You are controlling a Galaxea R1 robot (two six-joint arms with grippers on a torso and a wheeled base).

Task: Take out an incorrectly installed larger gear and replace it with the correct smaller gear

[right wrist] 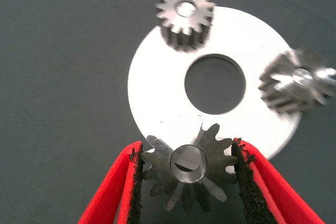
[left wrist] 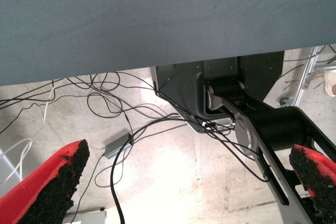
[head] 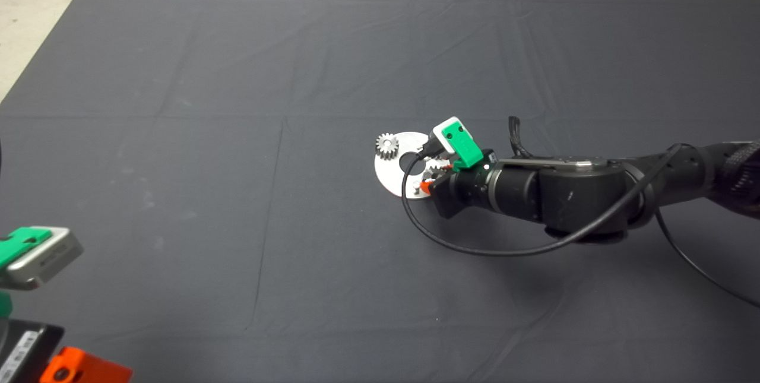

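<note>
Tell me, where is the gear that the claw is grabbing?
In the right wrist view the gear sits between the right claw pads, at the silver ring plate's rim.

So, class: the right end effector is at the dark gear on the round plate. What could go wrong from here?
1. The right end effector holds the dark gear only by its tooth tips, so it may slip or tilt.
2. No pin shows in its bore, but a low pull could still catch and drag the round plate, upsetting the two silvery gears.
The left end effector waits off the mat.
</note>
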